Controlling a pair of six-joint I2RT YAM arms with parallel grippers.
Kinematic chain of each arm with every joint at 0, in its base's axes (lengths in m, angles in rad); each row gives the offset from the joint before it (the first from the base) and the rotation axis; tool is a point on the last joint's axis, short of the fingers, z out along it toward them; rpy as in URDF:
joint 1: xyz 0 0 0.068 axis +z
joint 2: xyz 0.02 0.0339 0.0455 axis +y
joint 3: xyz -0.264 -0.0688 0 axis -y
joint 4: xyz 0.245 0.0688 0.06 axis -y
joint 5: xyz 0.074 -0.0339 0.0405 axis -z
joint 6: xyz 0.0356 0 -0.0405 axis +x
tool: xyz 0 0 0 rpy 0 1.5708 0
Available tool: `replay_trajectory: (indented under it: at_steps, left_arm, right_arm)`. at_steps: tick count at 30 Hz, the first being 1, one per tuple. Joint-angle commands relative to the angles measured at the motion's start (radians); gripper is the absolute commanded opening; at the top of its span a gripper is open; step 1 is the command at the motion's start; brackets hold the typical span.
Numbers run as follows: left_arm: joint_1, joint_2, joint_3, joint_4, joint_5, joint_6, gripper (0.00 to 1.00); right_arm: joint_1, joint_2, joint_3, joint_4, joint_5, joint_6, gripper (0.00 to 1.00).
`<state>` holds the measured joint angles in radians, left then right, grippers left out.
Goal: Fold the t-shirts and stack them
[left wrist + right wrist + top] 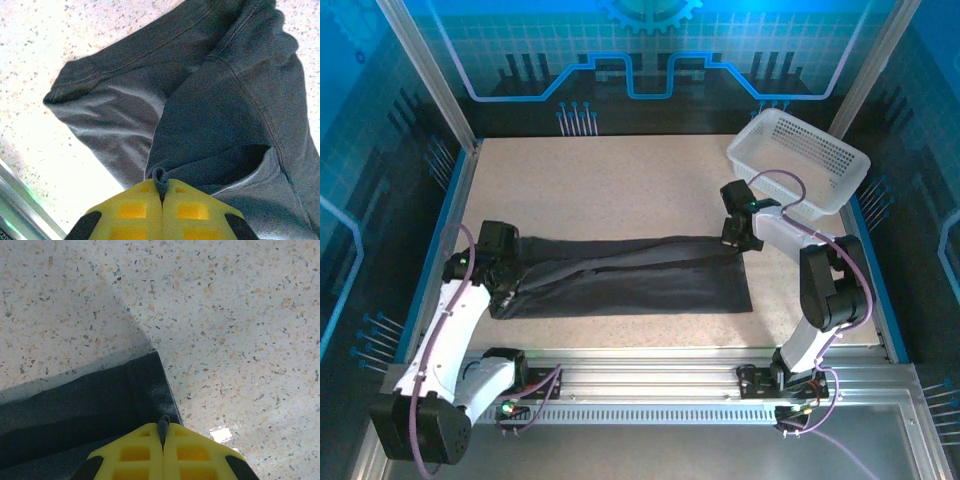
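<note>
So here's my t-shirt [630, 275]: it's pulled out into one long dark band across the near half of the speckled worktop [620, 180], running left to right between my two arms; it's flat on the right and twisted into ridges toward the left. My left jaws are squeezed right together on a little nub of cloth at the left end; from the left wrist view the yellow fingertips [135, 210] meet with that pinch of fabric poking up between them, and a sleeve [100, 110] fans out on the worktop just past it. My right jaws are the same deal, closed tight on the hemmed corner at the far right end; the yellow fingertips [132, 452] have a sliver of dark cloth nipped between them. The white basket [800, 160] sits at the far right corner, apart from the shirt.
</note>
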<state>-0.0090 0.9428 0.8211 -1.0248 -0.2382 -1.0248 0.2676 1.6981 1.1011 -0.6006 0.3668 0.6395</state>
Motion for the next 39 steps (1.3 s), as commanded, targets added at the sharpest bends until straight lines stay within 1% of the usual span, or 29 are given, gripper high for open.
replay_trajectory:
  at_steps: [1, 3, 4, 5, 7, 11, 15, 21, 24, 26, 30, 33, 35, 39]
  left_arm:
    - [-0.005, -0.011, -0.042, -0.043, 0.031, -0.037, 0.00]
    - [-0.009, 0.001, -0.057, -0.047, 0.039, -0.043, 0.00]
    - [-0.009, 0.009, -0.066, -0.047, 0.037, -0.043, 0.00]
    - [-0.009, 0.017, -0.073, -0.047, 0.033, -0.043, 0.00]
    - [-0.009, 0.037, -0.085, -0.043, 0.021, -0.037, 0.00]
    - [-0.009, 0.060, -0.097, -0.021, 0.010, -0.032, 0.00]
    - [-0.009, 0.077, -0.096, -0.016, -0.014, -0.036, 0.00]
    - [-0.010, 0.105, -0.106, -0.006, -0.026, -0.032, 0.00]
    - [-0.010, 0.112, -0.113, 0.001, -0.032, -0.030, 0.00]
    - [-0.011, 0.115, -0.115, -0.001, -0.039, -0.026, 0.02]
    - [-0.011, 0.118, -0.119, -0.010, -0.067, -0.024, 0.04]
    - [-0.011, 0.132, -0.125, 0.010, -0.074, -0.015, 0.04]
    - [-0.011, 0.153, -0.128, 0.028, -0.069, -0.011, 0.04]
    - [-0.012, 0.199, -0.109, 0.035, -0.048, -0.007, 0.08]
  right_arm:
    - [0.001, -0.026, 0.006, -0.042, 0.033, 0.025, 0.01]
    - [0.001, -0.034, -0.007, -0.066, 0.045, 0.048, 0.06]
    - [-0.001, -0.043, -0.019, -0.077, 0.054, 0.068, 0.10]
    - [-0.002, -0.055, -0.031, -0.083, 0.056, 0.084, 0.14]
    - [-0.005, -0.084, -0.054, -0.091, 0.054, 0.116, 0.24]
    - [-0.005, -0.121, -0.056, -0.108, 0.047, 0.157, 0.26]
    - [0.007, -0.086, -0.005, -0.112, 0.008, 0.161, 0.27]
    - [0.024, 0.002, 0.052, -0.109, -0.090, 0.196, 0.26]
    - [0.015, 0.055, 0.051, -0.129, -0.142, 0.214, 0.21]
    - [0.006, 0.075, 0.033, -0.144, -0.176, 0.225, 0.17]
    - [-0.002, 0.043, -0.046, -0.125, -0.204, 0.226, 0.11]
    - [-0.021, 0.036, -0.082, -0.107, -0.208, 0.209, 0.04]
    - [-0.032, 0.045, -0.083, -0.103, -0.203, 0.187, 0.01]
    - [-0.029, 0.035, -0.042, -0.133, -0.138, 0.143, 0.01]
